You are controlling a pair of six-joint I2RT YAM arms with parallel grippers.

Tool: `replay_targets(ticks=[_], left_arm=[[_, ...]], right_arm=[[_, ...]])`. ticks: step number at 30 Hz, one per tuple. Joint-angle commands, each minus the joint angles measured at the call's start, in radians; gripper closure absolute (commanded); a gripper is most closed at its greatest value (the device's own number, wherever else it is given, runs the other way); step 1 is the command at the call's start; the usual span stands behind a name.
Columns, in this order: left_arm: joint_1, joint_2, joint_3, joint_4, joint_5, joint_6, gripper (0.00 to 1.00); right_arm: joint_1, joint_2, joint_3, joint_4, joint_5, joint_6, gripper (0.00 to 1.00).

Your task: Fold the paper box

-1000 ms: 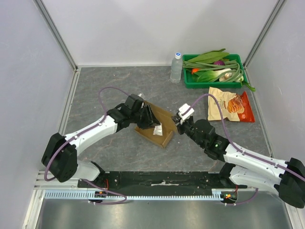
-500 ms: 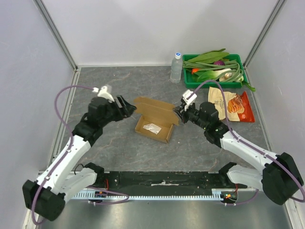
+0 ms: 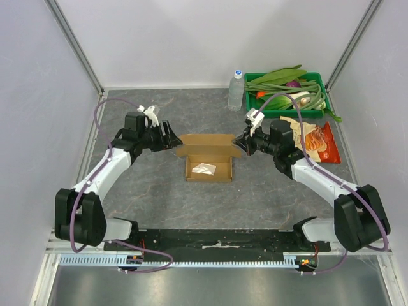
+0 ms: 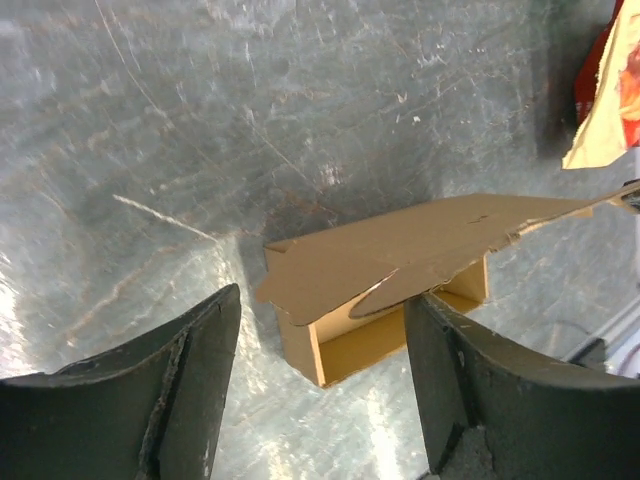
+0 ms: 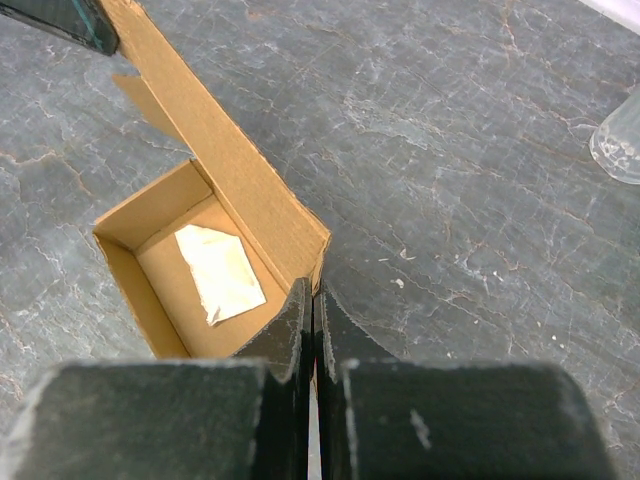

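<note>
Brown cardboard paper box (image 3: 220,167), lid raised, on grey desk (image 3: 146,191): right gripper (image 3: 240,145) pinching lid corner; left gripper (image 3: 169,138) spread, just beside.

paper box (image 3: 207,159): plain brown cardboard, small rectangular carton. tray is formed, all four walls up, sitting flat on the table (image 3: 159,191) about mid-table with its long side running left-right. top is open, inside visible. lid flap (image 3: 204,141) is hinged on the far long wall and not closed: raised above the tray, with a rounded side flap sticking out at its left end. lid's right corner sits between the closed jaws of the right gripper (image 5: 313,295)
</note>
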Motion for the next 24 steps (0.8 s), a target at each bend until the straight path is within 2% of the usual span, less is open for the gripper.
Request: replay_targets(ticks=[1,2,4,6,8,14,19,24], left_arm=[[-0.034,0.006,0.13,-0.083,-0.083,0.243,0.28],[-0.038,0.011,0.132,-0.085,-0.152,0.255,0.29],[-0.045,0.032,0.106,-0.057,-0.145,0.275,0.29],[-0.045,0.044,0.074,0.007,-0.065,0.29,0.35],[-0.046,0.066,0.084,0.006,-0.021,0.294,0.39],[-0.052,0.107,0.089,0.009,0.064,0.297,0.4],[-0.071,0.136,0.103,-0.016,0.088,0.292,0.44],[-0.123,0.153,0.109,-0.039,-0.022,0.295,0.56]], right_arm=[[-0.025,0.037,0.06,-0.018,-0.054,-0.007,1.0],[-0.036,0.045,0.066,-0.016,-0.057,-0.007,1.0],[-0.04,0.061,0.073,-0.016,-0.062,0.004,1.0],[-0.043,0.062,0.078,-0.015,-0.062,0.005,1.0],[-0.046,0.062,0.077,-0.008,-0.043,0.016,1.0],[-0.051,0.069,0.072,0.01,-0.037,0.051,0.94],[-0.053,0.088,0.081,-0.001,-0.025,0.077,0.82],[-0.051,0.069,0.073,-0.025,0.009,0.091,0.7]])
